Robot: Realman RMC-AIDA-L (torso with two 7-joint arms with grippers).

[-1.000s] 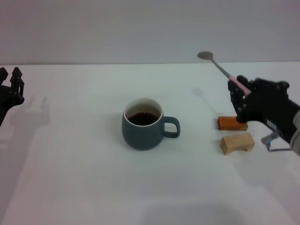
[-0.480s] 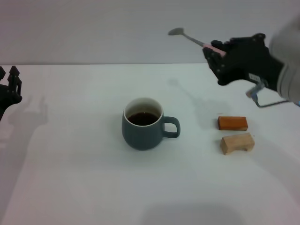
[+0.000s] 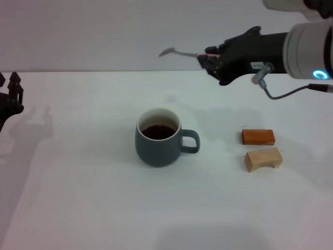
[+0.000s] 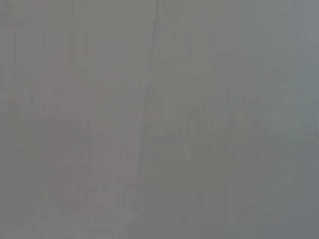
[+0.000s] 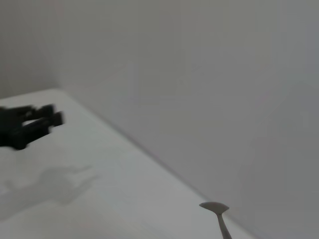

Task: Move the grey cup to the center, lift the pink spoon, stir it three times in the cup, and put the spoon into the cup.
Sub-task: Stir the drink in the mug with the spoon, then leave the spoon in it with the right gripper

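Spreading across the lower two thirds of the head view, the white table (image 3: pixel 78 208) carries everything else, with a pale wall behind it. High in the upper right of that frame, the right arm reaches leftward above the table, its black right gripper (image 3: pixel 210 61) clamped on the pink spoon (image 3: pixel 179 52) by the handle end, where a sliver of pale pink shows at the fingers. The spoon lies nearly level in the air, its metal bowl pointing toward the frame's left, up and to the right of the cup and well clear of it. Near the middle of the frame stands the grey cup (image 3: pixel 157 148), upright, dark liquid showing inside its white interior, its loop handle turned to the frame's right. To the right of the cup, apart from it, lie an orange block (image 3: pixel 258 136) and, just below it in the frame, a tan wooden block (image 3: pixel 264 159). At the left edge, around mid-height, sits the left gripper (image 3: pixel 10 96), partly cut off; I cannot tell how its fingers stand. The right wrist view catches the spoon's metal bowl at its lower right, and the other gripper far off at its left edge.
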